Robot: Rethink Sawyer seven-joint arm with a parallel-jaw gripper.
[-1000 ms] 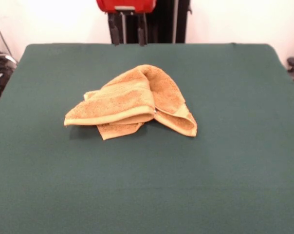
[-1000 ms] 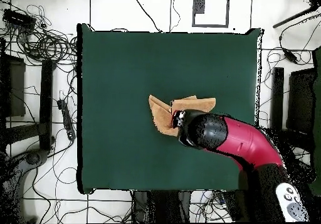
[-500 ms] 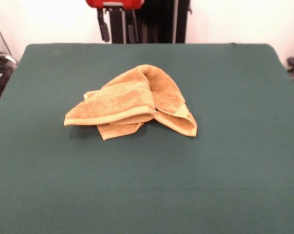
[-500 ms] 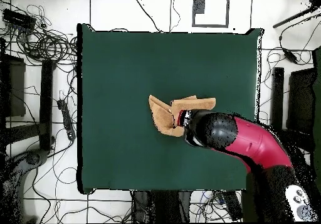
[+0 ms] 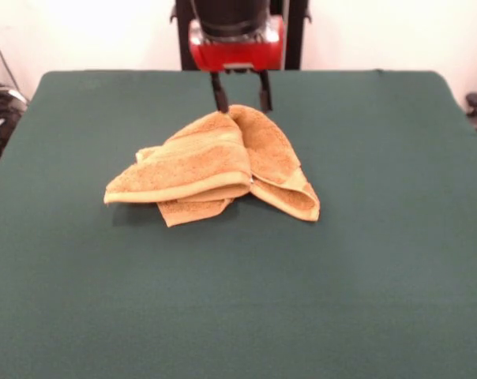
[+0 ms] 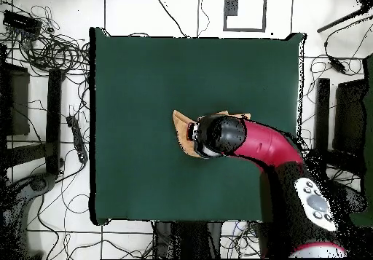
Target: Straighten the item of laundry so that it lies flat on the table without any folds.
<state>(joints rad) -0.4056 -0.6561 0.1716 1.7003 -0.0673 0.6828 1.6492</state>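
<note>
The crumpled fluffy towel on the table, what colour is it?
Mustard-yellow crumpled terry towel, clearest in the front view.

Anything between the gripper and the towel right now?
Nothing. In the front view the gripper, jaws open, hangs at the crumpled towel's peak; no other object lies between. Overhead, the arm hides that spot.

One towel [image 5: 215, 166], one table [image 5: 381, 276]

Robotics lab or test room. Green-clothed table [image 6: 146, 89] on a pale tiled floor [image 6: 182, 13], ringed by loose black cables [image 6: 51, 49] and dark equipment stands [image 6: 55, 119]; red and black robot arm [image 6: 269, 148] mounted at one side; plain white wall [image 5: 88, 35] behind.
</note>
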